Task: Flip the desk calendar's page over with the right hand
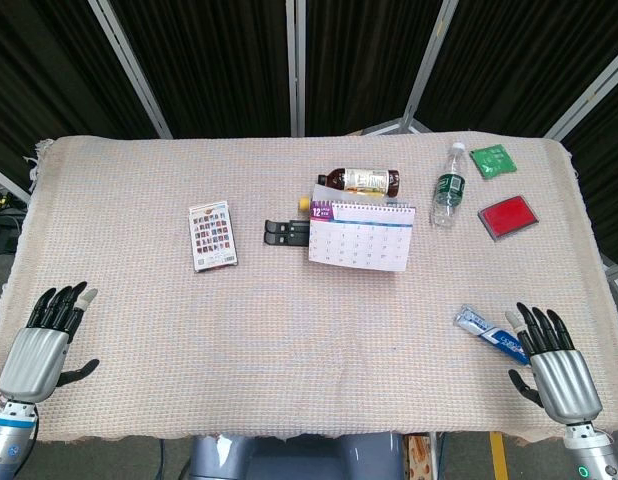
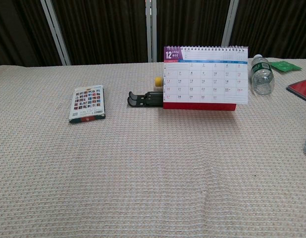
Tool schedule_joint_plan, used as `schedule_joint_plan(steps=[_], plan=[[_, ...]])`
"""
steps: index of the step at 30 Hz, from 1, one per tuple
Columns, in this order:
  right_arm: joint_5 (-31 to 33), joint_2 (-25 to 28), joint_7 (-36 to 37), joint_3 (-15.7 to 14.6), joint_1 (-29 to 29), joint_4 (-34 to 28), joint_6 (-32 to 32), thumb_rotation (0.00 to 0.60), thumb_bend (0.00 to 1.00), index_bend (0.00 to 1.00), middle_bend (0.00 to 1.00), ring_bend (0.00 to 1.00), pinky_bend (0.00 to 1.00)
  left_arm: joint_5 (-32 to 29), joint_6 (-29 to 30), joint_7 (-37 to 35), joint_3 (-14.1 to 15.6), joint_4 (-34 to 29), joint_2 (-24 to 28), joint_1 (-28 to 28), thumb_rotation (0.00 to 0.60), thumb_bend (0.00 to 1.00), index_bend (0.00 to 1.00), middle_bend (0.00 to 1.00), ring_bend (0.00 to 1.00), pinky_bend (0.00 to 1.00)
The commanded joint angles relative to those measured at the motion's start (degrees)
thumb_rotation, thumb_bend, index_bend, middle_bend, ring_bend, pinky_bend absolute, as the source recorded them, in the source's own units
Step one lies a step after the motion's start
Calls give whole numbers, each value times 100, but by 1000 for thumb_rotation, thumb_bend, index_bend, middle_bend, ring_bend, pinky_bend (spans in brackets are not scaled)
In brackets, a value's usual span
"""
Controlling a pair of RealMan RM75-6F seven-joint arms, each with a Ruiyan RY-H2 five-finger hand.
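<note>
The desk calendar [image 1: 361, 236] [image 2: 205, 78] stands upright near the table's middle, spiral-bound at the top, showing a December page with a purple corner. My right hand [image 1: 554, 362] hovers over the front right edge of the table, fingers spread flat and holding nothing, well short of the calendar. At the front left edge my left hand [image 1: 44, 340] hovers the same way, fingers apart. Neither hand shows in the chest view.
A black folded stand [image 1: 287, 233] lies just left of the calendar, a brown bottle [image 1: 357, 181] lies behind it. A clear water bottle [image 1: 447, 186], a green packet [image 1: 494, 158] and a red case [image 1: 508, 217] sit at the right. A small tube [image 1: 487, 331] lies beside my right hand. A card box [image 1: 212, 236] is at the left.
</note>
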Motion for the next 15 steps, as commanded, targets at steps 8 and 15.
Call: schedule_joint_plan(steps=[8, 15], plan=[[58, 18, 69, -39, 19, -75, -51, 600, 201, 0, 0, 0, 0, 5, 5, -2, -2, -7, 3, -1, 600, 121, 0, 0, 0, 0], [494, 156, 416, 126, 292, -933, -619, 600, 202, 0, 246, 222, 233, 12, 60, -1, -32, -23, 14, 6, 600, 121, 0, 0, 0, 0]])
